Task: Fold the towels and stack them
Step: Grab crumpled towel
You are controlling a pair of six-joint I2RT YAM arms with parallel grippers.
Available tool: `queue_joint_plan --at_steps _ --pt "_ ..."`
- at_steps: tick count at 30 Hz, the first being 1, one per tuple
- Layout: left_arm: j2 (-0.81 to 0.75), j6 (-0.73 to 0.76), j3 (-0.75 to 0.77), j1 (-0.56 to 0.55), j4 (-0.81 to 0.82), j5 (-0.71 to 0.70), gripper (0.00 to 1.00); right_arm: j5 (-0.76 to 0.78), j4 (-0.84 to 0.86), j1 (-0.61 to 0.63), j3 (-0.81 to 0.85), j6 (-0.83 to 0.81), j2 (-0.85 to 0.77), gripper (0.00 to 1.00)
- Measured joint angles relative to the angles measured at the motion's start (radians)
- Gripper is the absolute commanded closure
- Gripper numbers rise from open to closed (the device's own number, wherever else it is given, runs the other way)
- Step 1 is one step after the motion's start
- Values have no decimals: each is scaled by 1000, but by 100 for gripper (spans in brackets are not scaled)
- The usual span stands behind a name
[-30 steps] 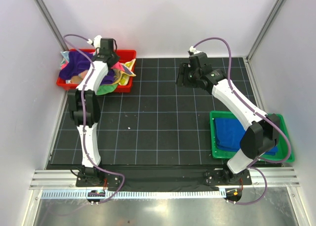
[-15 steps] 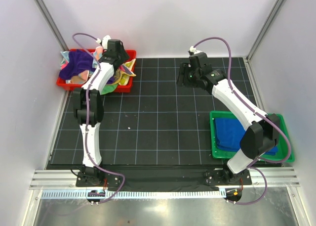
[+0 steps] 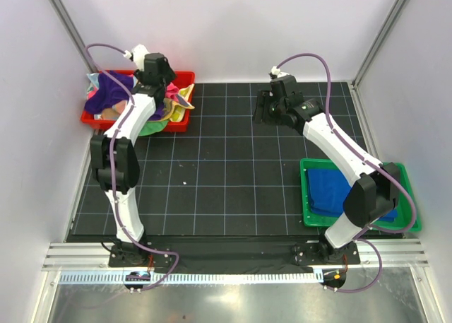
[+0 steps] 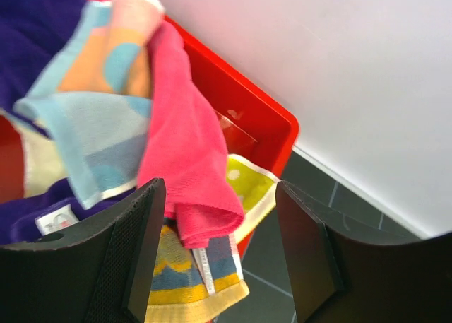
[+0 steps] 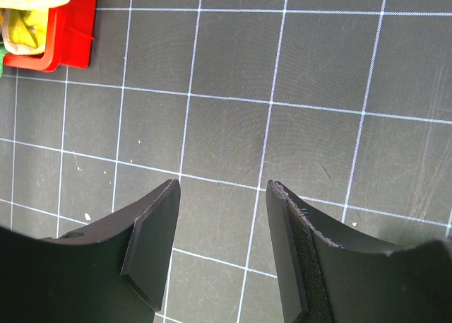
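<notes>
Top: left gripper (image 3: 157, 79) above towel heap (image 3: 106, 90) in red tray (image 3: 185, 77), far left. Right arm (image 3: 339, 150) crosses blue towel (image 3: 326, 185) in green tray (image 3: 404, 169).
Left wrist: jaws wide, pink towel (image 4: 183, 146) fold between them, ungripped.
Right wrist: right gripper (image 5: 222, 189) spread over grid mat (image 5: 318, 68).

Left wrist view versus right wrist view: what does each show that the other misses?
Only left wrist: the pink towel seen between the open left gripper's fingers, plus a purple towel and a dotted light-blue towel. Only right wrist: bare gridded mat under the open right gripper. Both: the red tray's corner with a yellow towel spilling over.
</notes>
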Motion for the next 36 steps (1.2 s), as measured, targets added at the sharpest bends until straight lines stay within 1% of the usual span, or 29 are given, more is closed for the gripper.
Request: queue_joint_plan --at_steps 3,6,10,14,22,27,30,31,33,34,36 --pt "-13 -28 -11 0 -15 -83 33 0 0 0 -1 0 0 41" --pt "-13 -71 -10 3 -69 -167 33 0 -1 0 -4 0 0 41" --pt "-3 -121 -10 18 -111 -226 32 0 0 0 -4 -1 0 41" --pt "27 -157 -9 39 -126 -239 32 0 0 0 -5 -3 0 41" --pt "129 -203 35 82 -146 -219 32 0 0 0 -15 -7 0 41" --pt "140 -209 44 94 -147 -193 36 0 0 0 -16 -7 0 41" --pt "140 -209 45 98 -141 -171 45 0 0 0 -16 -7 0 42" --pt "140 -209 45 98 -138 -164 52 0 0 0 -16 -7 0 41" --pt "140 -208 45 99 -131 -147 62 0 0 0 -16 -7 0 42" --pt "140 -207 45 99 -128 -140 71 0 0 0 -16 -7 0 42" --pt "140 -205 45 98 -117 -120 81 0 0 0 -16 -7 0 42"
